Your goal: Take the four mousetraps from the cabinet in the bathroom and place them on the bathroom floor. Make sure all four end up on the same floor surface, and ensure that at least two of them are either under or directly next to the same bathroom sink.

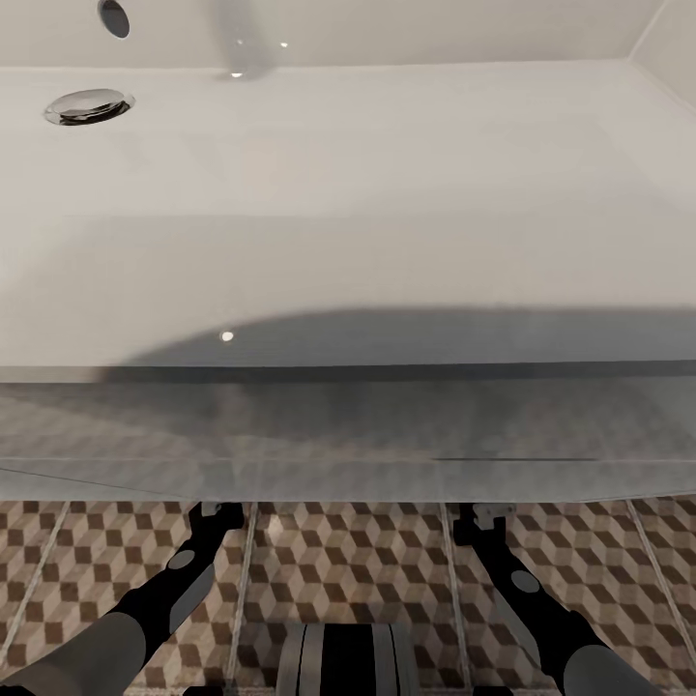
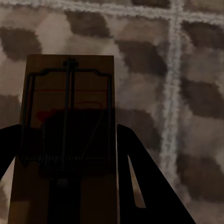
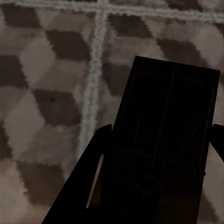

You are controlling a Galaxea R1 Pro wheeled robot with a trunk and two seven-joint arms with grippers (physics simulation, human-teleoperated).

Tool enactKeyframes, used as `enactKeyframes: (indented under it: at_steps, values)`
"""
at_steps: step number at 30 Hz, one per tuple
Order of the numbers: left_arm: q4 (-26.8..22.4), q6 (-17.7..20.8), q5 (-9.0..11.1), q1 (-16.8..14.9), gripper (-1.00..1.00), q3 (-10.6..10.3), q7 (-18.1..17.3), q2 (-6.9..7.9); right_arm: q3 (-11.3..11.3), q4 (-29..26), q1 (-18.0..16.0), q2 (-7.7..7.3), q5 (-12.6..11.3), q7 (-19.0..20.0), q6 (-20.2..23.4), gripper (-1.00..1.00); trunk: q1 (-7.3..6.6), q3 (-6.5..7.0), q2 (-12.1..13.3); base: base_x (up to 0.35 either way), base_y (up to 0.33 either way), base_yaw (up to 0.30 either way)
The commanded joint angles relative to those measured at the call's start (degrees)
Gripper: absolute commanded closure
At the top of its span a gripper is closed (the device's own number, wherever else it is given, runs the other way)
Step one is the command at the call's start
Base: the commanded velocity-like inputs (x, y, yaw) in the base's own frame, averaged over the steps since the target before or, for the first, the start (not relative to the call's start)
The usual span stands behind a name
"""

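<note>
In the left wrist view a brown wooden mousetrap [image 2: 70,93] with wire and a red mark sits between the fingers of my left gripper [image 2: 65,140], which is shut on it, close over the cube-patterned bathroom floor [image 2: 186,93]. A second mousetrap [image 3: 172,102], dark in shadow, is held the same way in my right gripper [image 3: 162,128]. From the head camera both arms reach forward under the front edge of the white sink [image 1: 348,193], the left wrist [image 1: 215,514] and right wrist [image 1: 480,517] disappearing beneath it. The cabinet is out of view.
The sink's chrome drain [image 1: 89,104] lies at the far left of the basin. The vanity front [image 1: 348,435] hangs low over the tiled floor [image 1: 358,561]. My base [image 1: 348,657] stands just short of it, between the arms.
</note>
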Motion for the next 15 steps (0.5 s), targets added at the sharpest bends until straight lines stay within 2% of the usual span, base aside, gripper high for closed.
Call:
enactKeyframes:
  at_steps: [1, 15]
  values:
    - [-0.04, -0.16, 0.1, -0.03, 1.0, -0.52, 0.62, 0.06, 0.35, 0.05, -0.04, -0.06, -0.7, 0.25, -0.26, 1.0, -0.01, -0.03, -0.01, 0.0, 0.0, 0.0]
    - [-0.04, -0.17, 0.01, -0.03, 1.0, -0.54, 0.63, 0.06, 0.45, 0.05, -0.04, -0.06, -0.62, 0.25, -0.26, 1.0, -0.01, -0.03, -0.01, 0.0, 0.0, 0.0]
